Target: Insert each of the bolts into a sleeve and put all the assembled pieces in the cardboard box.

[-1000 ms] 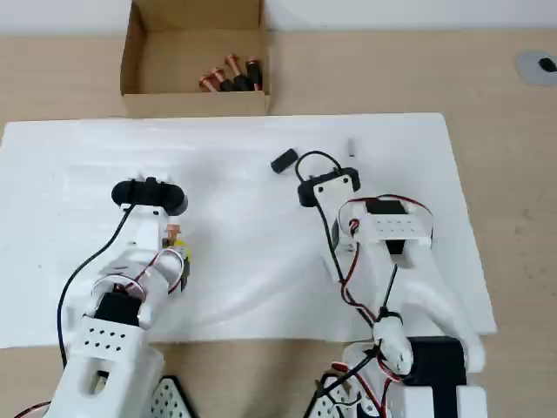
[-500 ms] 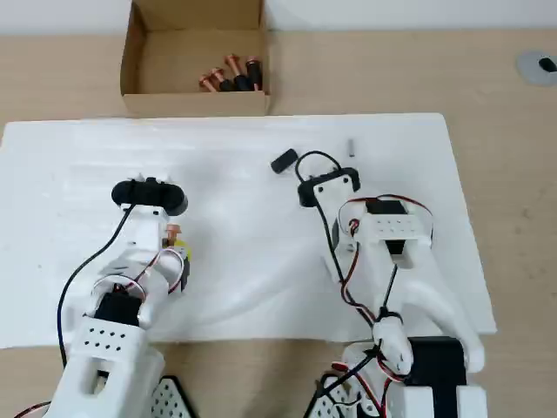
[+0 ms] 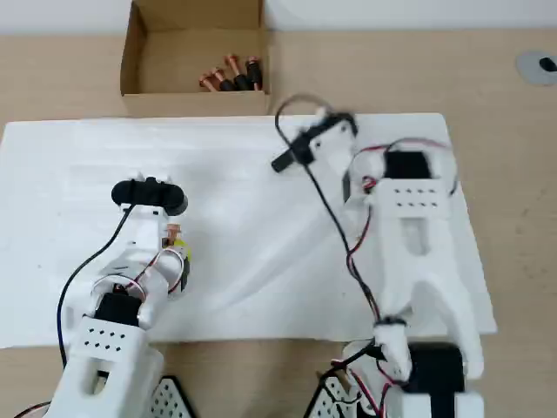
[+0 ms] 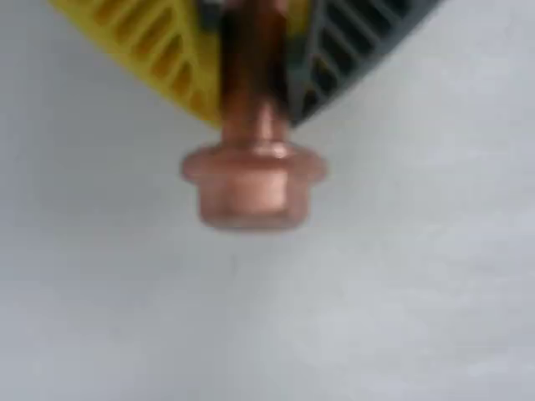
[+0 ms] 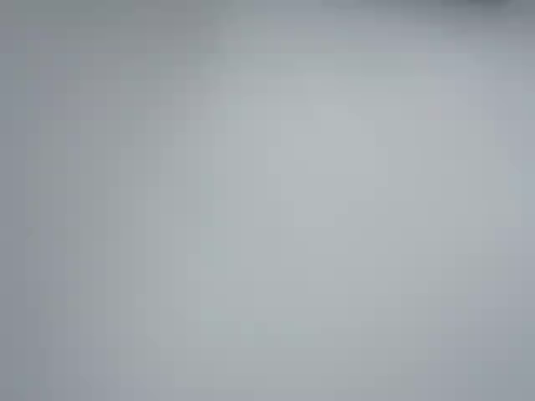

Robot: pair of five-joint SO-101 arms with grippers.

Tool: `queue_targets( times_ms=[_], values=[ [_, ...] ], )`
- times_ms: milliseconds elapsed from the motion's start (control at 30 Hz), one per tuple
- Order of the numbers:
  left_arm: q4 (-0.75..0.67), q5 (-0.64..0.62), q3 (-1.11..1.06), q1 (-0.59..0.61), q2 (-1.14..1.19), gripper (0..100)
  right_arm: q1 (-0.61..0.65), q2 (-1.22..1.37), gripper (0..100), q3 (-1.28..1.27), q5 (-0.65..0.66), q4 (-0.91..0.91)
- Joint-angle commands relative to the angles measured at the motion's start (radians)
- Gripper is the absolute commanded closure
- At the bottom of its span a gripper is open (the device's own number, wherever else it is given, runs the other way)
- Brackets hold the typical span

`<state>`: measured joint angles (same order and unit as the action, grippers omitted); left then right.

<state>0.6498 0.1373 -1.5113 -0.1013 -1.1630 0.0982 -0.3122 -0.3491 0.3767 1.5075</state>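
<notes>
Left gripper [image 4: 253,113] lower left, clamped on copper bolt [image 4: 253,180], right gripper [image 3: 320,138] upper centre, grip unreadable, cardboard box [image 3: 130,65] upper left.

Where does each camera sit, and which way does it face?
High view: fixed overhead, looking down on white sheet, cardboard box, left arm, right arm.
Left wrist view: on left arm, looking along its tool at the gripped bolt.
Right wrist view: on right arm, facing a plain pale surface.
Shared: that bolt also shows from overhead.
</notes>
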Motion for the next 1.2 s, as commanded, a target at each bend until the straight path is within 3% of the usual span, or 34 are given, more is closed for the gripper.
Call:
queue_targets(
  times_ms=[0,200,433,533,733,1000,1167],
  values=[
    [-0.02,0.003,0.008,-0.017,-0.012,99,0.018,-0.079,55.3,0.229,0.014,0.118],
    [-0.02,0.003,0.008,-0.017,-0.012,99,0.088,-0.087,55.3,0.364,0.009,0.172],
    [-0.02,0.003,0.008,-0.017,-0.012,99,0.257,-0.073,55.4,0.848,-0.031,0.233],
    [-0.02,0.003,0.008,-0.017,-0.012,99,0.344,-0.01,55.4,0.888,-0.02,0.207],
    [-0.02,0.003,0.008,-0.017,-0.012,99,0.357,0.328,55.4,0.803,-0.023,0.11],
    [-0.02,0.003,0.008,-0.011,-0.012,99,0.354,0.757,55.4,1.227,-0.015,0.284],
    [-0.021,0.003,0.006,-0.006,-0.012,99,0.335,0.929,55.4,1.222,-0.054,0.282]
  ],
)
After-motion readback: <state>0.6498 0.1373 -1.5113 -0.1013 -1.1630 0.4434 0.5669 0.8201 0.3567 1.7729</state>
